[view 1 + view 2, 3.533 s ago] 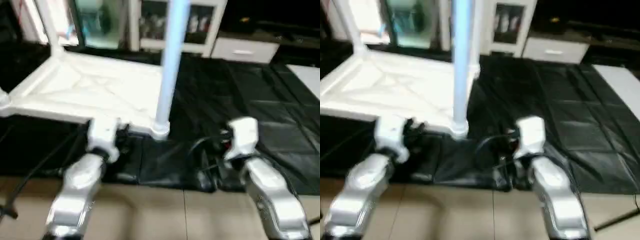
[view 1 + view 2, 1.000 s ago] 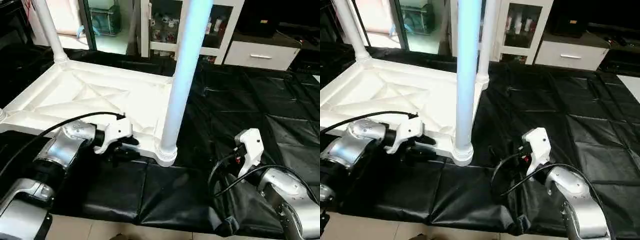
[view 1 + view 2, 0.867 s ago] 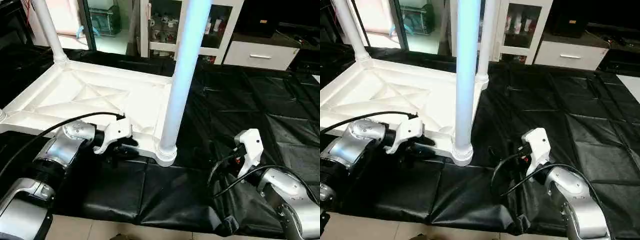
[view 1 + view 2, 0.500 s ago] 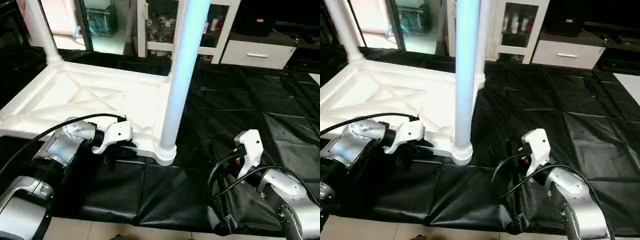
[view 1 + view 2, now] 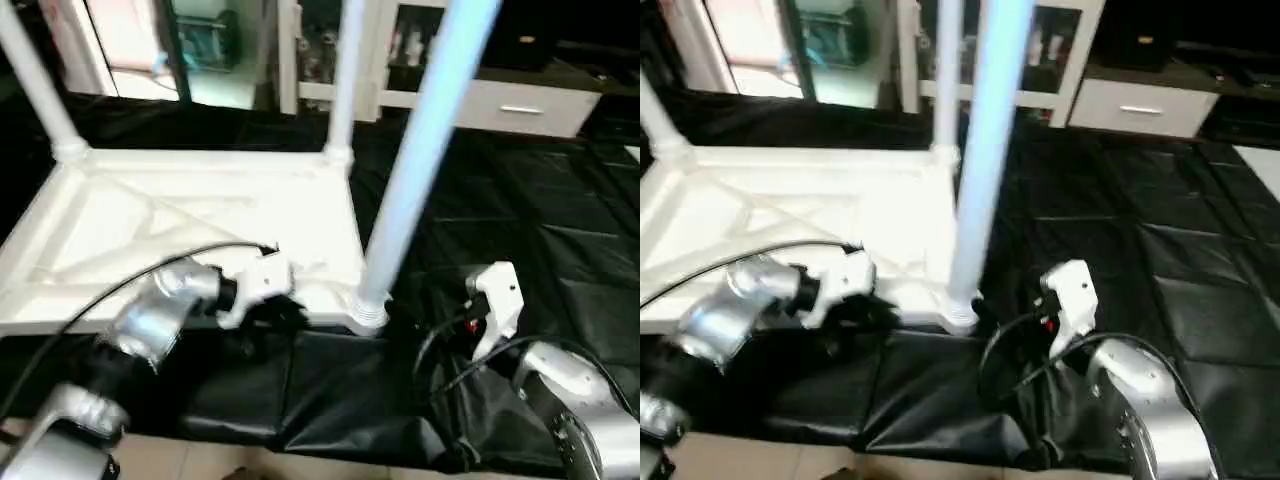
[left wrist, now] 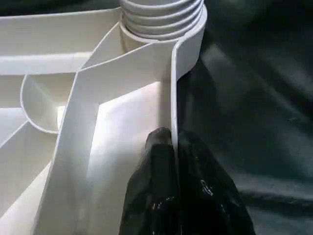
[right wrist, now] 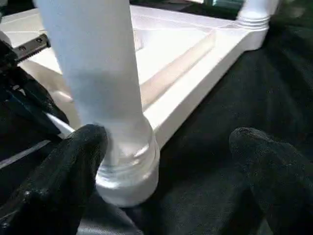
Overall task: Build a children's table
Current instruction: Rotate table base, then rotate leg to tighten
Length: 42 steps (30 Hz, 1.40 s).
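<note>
Clenched on the raised rim of the children's table top (image 5: 200, 230), my left claw (image 6: 172, 147) pinches the thin white wall just beside a corner socket. Top lies underside up on the black-sheeted counter (image 5: 520, 210), toward its near left corner, legs upright. Right claw (image 7: 166, 147) stands released, fingers (image 7: 73, 161) spread just short of the near leg (image 5: 420, 150).

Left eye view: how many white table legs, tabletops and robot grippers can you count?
White legs standing up: 3 (near leg, far leg, left leg)
White tabletop: 1
White grippers: 2 (left gripper, right gripper)
Total: 6
</note>
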{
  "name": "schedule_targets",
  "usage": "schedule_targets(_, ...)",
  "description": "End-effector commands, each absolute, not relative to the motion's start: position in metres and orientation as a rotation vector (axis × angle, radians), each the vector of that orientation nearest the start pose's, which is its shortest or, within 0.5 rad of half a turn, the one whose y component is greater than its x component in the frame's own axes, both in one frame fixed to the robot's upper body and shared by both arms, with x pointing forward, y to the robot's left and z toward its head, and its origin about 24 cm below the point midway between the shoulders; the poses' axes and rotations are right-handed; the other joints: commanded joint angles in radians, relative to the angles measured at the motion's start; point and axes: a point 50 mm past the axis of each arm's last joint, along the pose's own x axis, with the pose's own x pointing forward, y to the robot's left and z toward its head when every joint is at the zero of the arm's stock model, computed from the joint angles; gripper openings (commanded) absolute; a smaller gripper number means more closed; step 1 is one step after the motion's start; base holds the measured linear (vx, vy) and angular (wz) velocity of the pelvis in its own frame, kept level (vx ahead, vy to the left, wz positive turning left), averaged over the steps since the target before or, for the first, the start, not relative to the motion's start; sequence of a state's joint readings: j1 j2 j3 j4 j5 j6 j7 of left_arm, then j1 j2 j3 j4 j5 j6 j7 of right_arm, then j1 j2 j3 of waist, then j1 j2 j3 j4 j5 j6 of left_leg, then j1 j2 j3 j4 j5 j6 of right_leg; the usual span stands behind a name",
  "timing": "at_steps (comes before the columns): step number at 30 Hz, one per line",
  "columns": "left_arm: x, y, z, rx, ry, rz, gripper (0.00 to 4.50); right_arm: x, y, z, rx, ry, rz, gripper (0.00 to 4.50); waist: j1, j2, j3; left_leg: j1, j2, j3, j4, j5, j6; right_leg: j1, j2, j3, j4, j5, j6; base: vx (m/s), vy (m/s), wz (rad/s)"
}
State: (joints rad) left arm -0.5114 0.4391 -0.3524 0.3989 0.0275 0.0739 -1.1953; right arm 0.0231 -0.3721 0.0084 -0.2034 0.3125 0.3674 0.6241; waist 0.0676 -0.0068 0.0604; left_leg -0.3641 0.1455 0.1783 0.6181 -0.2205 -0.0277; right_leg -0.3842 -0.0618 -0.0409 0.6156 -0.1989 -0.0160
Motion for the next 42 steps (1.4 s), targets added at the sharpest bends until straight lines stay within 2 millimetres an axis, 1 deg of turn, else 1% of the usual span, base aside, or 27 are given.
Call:
schedule_targets(1,0.296,0.111,0.064,0.449,0.273,-1.420,0.04,0.234,-0.173,0.068,-0.014,0.195,0.714,4.50,0.003,-0.009,-0.056,0.015,0.093,-0.035,-0.091,-0.155,0.033,0.040,-0.109,0.055,-0.066,-0.134,-0.251,0.000,0.000,0.00)
schedule_targets(3,0.293,0.105,0.057,0.441,0.266,-1.395,0.04,0.234,-0.175,0.070,-0.023,0.214,0.764,4.50,0.002,-0.016,-0.055,0.014,0.095,-0.035,-0.090,-0.159,0.040,0.040,-0.110,0.056,-0.071,-0.178,-0.231,0.000,0.000,0.00)
schedule_targets(5,0.293,0.104,0.057,0.439,0.263,-1.385,0.04,0.233,-0.175,0.070,-0.023,0.219,0.778,4.50,0.003,-0.013,-0.056,0.013,0.093,-0.034,-0.089,-0.147,0.049,0.037,-0.109,0.055,-0.072,-0.190,-0.220,0.000,0.000,0.00)
schedule_targets(7,0.294,0.101,0.056,0.431,0.255,-1.355,0.04,0.232,-0.173,0.070,-0.011,0.233,0.834,4.50,0.001,-0.019,-0.057,0.012,0.093,-0.034,-0.088,-0.144,0.058,0.037,-0.109,0.054,-0.073,-0.200,-0.213,0.000,0.000,0.00)
schedule_targets(8,0.294,0.101,0.056,0.431,0.255,-1.355,0.04,0.232,-0.173,0.070,-0.011,0.233,0.834,4.50,0.002,-0.016,-0.058,0.011,0.092,-0.034,-0.087,-0.138,0.063,0.036,-0.108,0.053,-0.074,-0.205,-0.209,0.000,0.000,0.00)
schedule_targets(9,0.295,0.099,0.054,0.435,0.258,-1.335,0.04,0.232,-0.171,0.070,-0.017,0.238,0.869,4.50,0.000,-0.019,-0.058,0.009,0.091,-0.034,-0.087,-0.130,0.066,0.036,-0.107,0.053,-0.074,-0.208,-0.203,0.000,0.000,0.00)
schedule_targets(10,0.295,0.099,0.054,0.435,0.258,-1.335,0.04,0.232,-0.171,0.070,-0.017,0.238,0.869,4.50,0.001,-0.017,-0.059,0.009,0.092,-0.035,-0.087,-0.129,0.067,0.036,-0.107,0.052,-0.074,-0.209,-0.202,0.000,0.000,0.00)
schedule_targets(11,0.295,0.098,0.053,0.441,0.260,-1.325,0.04,0.234,-0.170,0.069,-0.021,0.238,0.873,4.50,-0.001,-0.017,-0.058,0.010,0.092,-0.034,-0.087,-0.131,0.068,0.034,-0.106,0.052,-0.075,-0.211,-0.201,0.000,0.000,0.00)
schedule_targets(12,0.295,0.096,0.052,0.445,0.262,-1.321,0.04,0.238,-0.169,0.067,-0.030,0.238,0.872,4.50,-0.003,-0.020,-0.058,0.010,0.091,-0.034,-0.087,-0.132,0.069,0.033,-0.106,0.051,-0.076,-0.219,-0.200,0.000,0.000,0.00)
schedule_targets(13,0.295,0.096,0.052,0.444,0.262,-1.321,0.04,0.238,-0.169,0.067,-0.030,0.238,0.872,4.50,-0.003,-0.019,-0.058,0.009,0.091,-0.034,-0.087,-0.132,0.068,0.033,-0.107,0.051,-0.076,-0.224,-0.200,0.000,0.000,0.00)
schedule_targets(14,0.294,0.095,0.051,0.444,0.264,-1.326,0.04,0.243,-0.169,0.066,-0.036,0.239,0.869,4.50,-0.003,-0.023,-0.059,0.011,0.090,-0.033,-0.086,-0.135,0.067,0.032,-0.107,0.051,-0.078,-0.235,-0.198,0.000,0.000,0.00)
schedule_targets(15,0.293,0.094,0.051,0.444,0.266,-1.327,0.04,0.245,-0.170,0.066,-0.037,0.240,0.866,4.50,-0.004,-0.023,-0.058,0.009,0.089,-0.034,-0.087,-0.136,0.066,0.033,-0.108,0.051,-0.077,-0.240,-0.198,0.000,0.000,0.00)
schedule_targets(16,0.293,0.094,0.050,0.447,0.268,-1.329,0.04,0.248,-0.170,0.066,-0.035,0.241,0.865,4.50,-0.004,-0.022,-0.058,0.011,0.089,-0.032,-0.086,-0.140,0.065,0.030,-0.107,0.051,-0.080,-0.253,-0.196,0.000,0.000,0.00)
schedule_targets(17,0.293,0.094,0.050,0.446,0.269,-1.332,0.04,0.252,-0.171,0.065,-0.037,0.243,0.863,4.50,-0.005,-0.020,-0.059,0.010,0.090,-0.034,-0.086,-0.137,0.065,0.031,-0.107,0.050,-0.077,-0.248,-0.197,0.000,0.000,0.00)
schedule_targets(18,0.293,0.094,0.050,0.446,0.270,-1.332,0.01,0.252,-0.171,0.065,-0.037,0.243,0.863,4.31,-0.004,-0.020,-0.060,0.010,0.089,-0.033,-0.085,-0.123,0.068,0.031,-0.105,0.050,-0.076,-0.228,-0.198,0.000,0.000,0.00)
schedule_targets(19,0.292,0.093,0.049,0.447,0.272,-1.337,0.01,0.258,-0.172,0.063,-0.036,0.247,0.864,4.31,-0.004,-0.021,-0.061,0.011,0.089,-0.032,-0.084,-0.115,0.071,0.031,-0.105,0.051,-0.075,-0.211,-0.200,0.000,0.000,0.00)
schedule_targets(20,0.292,0.093,0.049,0.447,0.272,-1.337,0.00,0.258,-0.172,0.063,-0.036,0.247,0.864,4.20,-0.006,-0.020,-0.063,0.008,0.089,-0.033,-0.084,-0.100,0.077,0.032,-0.106,0.049,-0.071,-0.186,-0.211,0.000,0.000,0.00)
schedule_targets(21,0.292,0.093,0.049,0.452,0.274,-1.339,0.00,0.264,-0.172,0.060,-0.036,0.254,0.866,4.09,-0.004,-0.021,-0.064,0.009,0.088,-0.031,-0.082,-0.094,0.080,0.032,-0.106,0.049,-0.071,-0.176,-0.213,0.000,0.000,0.00)
schedule_targets(22,0.291,0.093,0.049,0.454,0.276,-1.341,0.00,0.266,-0.172,0.060,-0.036,0.259,0.872,4.09,-0.006,-0.020,-0.063,0.008,0.088,-0.031,-0.082,-0.086,0.084,0.033,-0.106,0.048,-0.069,-0.163,-0.222,0.000,0.000,0.00)
schedule_targets(24,0.291,0.093,0.049,0.456,0.278,-1.340,0.00,0.268,-0.171,0.057,-0.043,0.273,0.897,3.87,-0.005,-0.022,-0.064,0.009,0.088,-0.029,-0.081,-0.085,0.091,0.034,-0.105,0.047,-0.067,-0.153,-0.228,0.000,0.000,0.00)
schedule_targets(27,0.291,0.093,0.048,0.464,0.283,-1.341,0.00,0.270,-0.169,0.052,-0.062,0.305,0.938,3.65,-0.004,-0.024,-0.063,0.007,0.088,-0.030,-0.081,-0.093,0.094,0.035,-0.107,0.046,-0.068,-0.165,-0.230,0.000,0.000,0.00)
schedule_targets(30,0.291,0.094,0.048,0.466,0.286,-1.342,0.00,0.272,-0.169,0.047,-0.062,0.321,0.953,3.29,-0.005,-0.025,-0.061,0.008,0.089,-0.030,-0.083,-0.109,0.087,0.033,-0.107,0.047,-0.072,-0.194,-0.222,0.000,0.000,0.00)
schedule_targets(31,0.291,0.094,0.048,0.466,0.286,-1.342,0.00,0.272,-0.169,0.047,-0.062,0.321,0.953,3.29,-0.004,-0.024,-0.062,0.009,0.090,-0.030,-0.083,-0.111,0.086,0.033,-0.107,0.047,-0.072,-0.196,-0.221,0.000,0.000,0.00)
schedule_targets(34,0.291,0.094,0.048,0.467,0.288,-1.344,0.00,0.274,-0.169,0.044,-0.069,0.324,0.951,3.04,-0.005,-0.026,-0.062,0.008,0.089,-0.030,-0.083,-0.112,0.083,0.033,-0.107,0.047,-0.072,-0.196,-0.222,0.000,0.000,0.00)
schedule_targets(36,0.291,0.094,0.048,0.466,0.289,-1.346,0.00,0.275,-0.169,0.044,-0.070,0.318,0.944,2.77,-0.005,-0.025,-0.063,0.009,0.090,-0.029,-0.083,-0.109,0.084,0.033,-0.107,0.047,-0.071,-0.186,-0.222,0.000,0.000,0.00)
schedule_targets(39,0.291,0.094,0.048,0.470,0.295,-1.351,0.00,0.276,-0.170,0.043,-0.070,0.317,0.946,2.65,-0.005,-0.025,-0.061,0.009,0.090,-0.030,-0.084,-0.120,0.085,0.033,-0.107,0.047,-0.073,-0.196,-0.225,0.000,0.000,0.00)
schedule_targets(42,0.291,0.096,0.048,0.476,0.301,-1.354,0.00,0.277,-0.171,0.041,-0.075,0.318,0.947,2.58,-0.005,-0.021,-0.062,0.010,0.090,-0.030,-0.085,-0.128,0.079,0.032,-0.107,0.048,-0.073,-0.202,-0.224,0.000,0.000,0.00)
